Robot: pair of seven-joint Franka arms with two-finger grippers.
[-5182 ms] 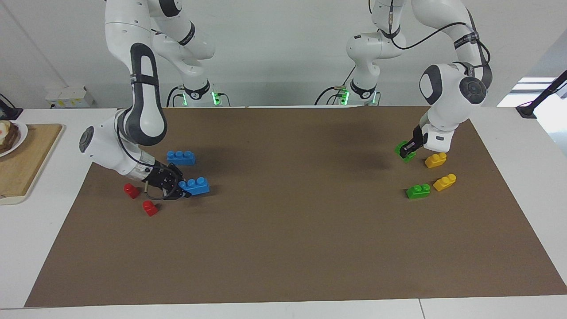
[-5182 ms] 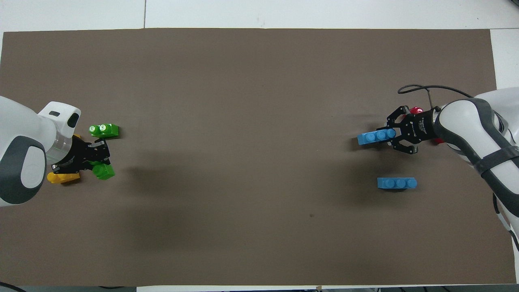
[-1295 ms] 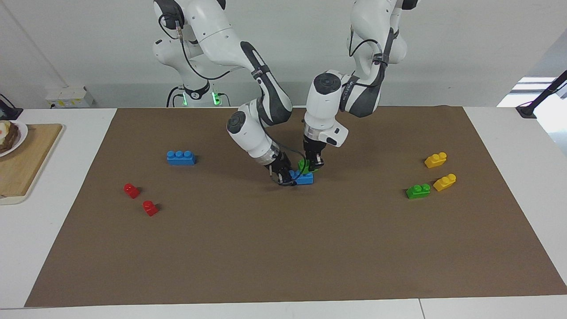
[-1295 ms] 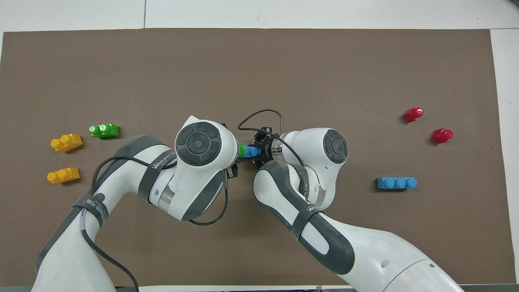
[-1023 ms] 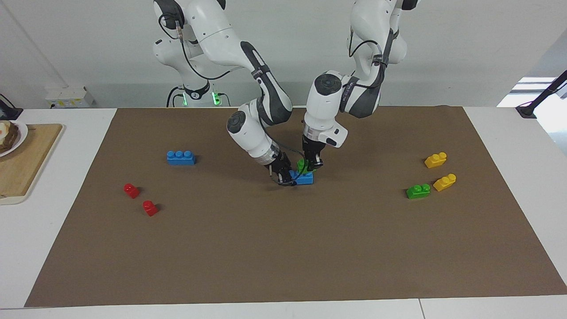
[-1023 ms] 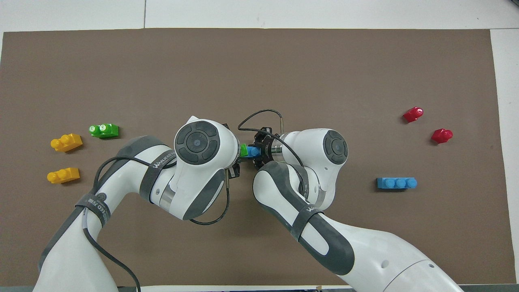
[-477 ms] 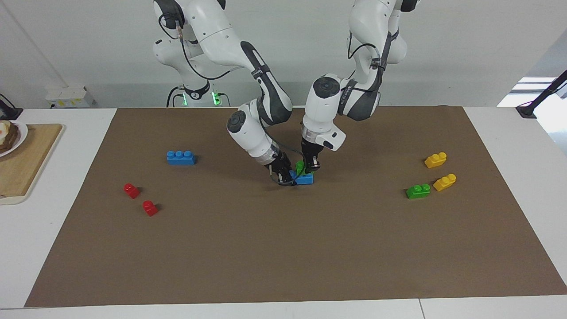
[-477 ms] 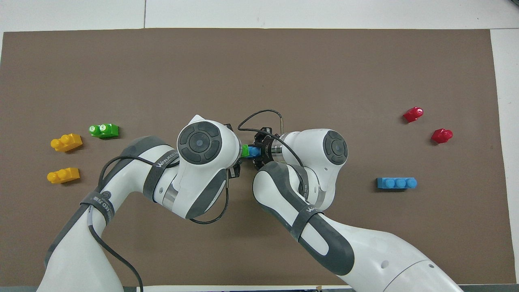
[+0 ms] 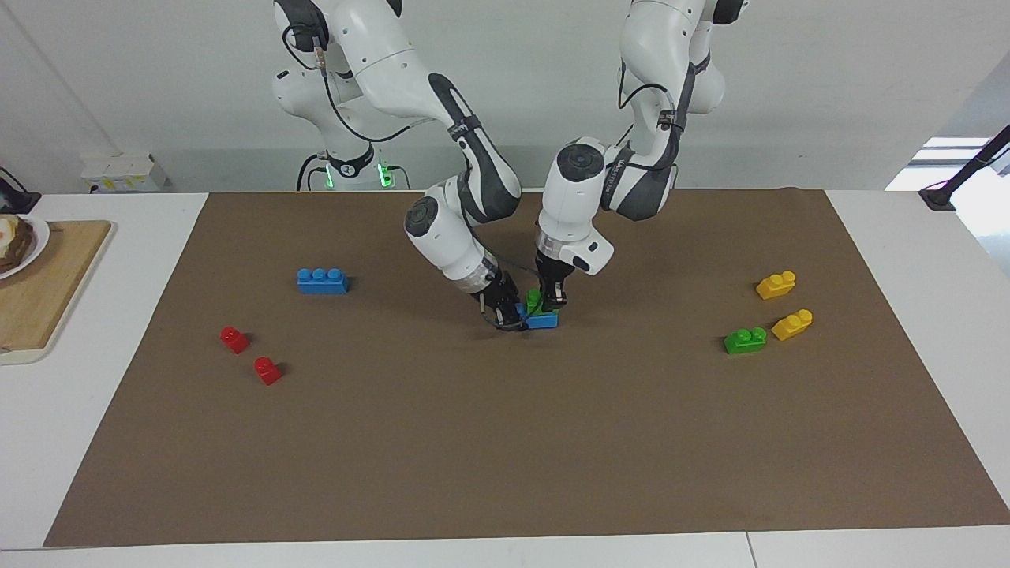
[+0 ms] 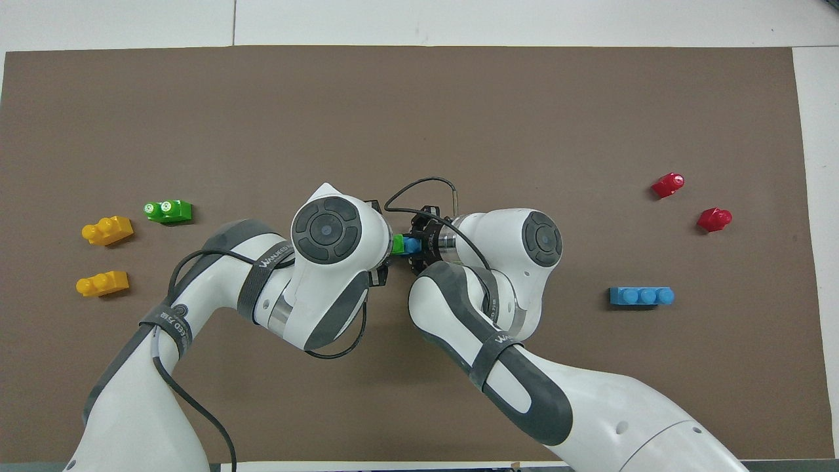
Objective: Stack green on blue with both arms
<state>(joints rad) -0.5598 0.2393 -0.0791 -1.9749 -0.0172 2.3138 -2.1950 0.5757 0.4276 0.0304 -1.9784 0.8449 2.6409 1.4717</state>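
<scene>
Green brick (image 9: 536, 299) on gripped blue brick (image 9: 544, 319)

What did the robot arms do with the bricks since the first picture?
Both arms carried their bricks to the mat's middle. The left claw now presses its green brick onto the blue brick in the right claw. All other bricks stayed put.

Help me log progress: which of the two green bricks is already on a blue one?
The green brick mid-mat, sitting on the blue brick between both pincers; the other green brick lies on the mat beside the yellow bricks.
</scene>
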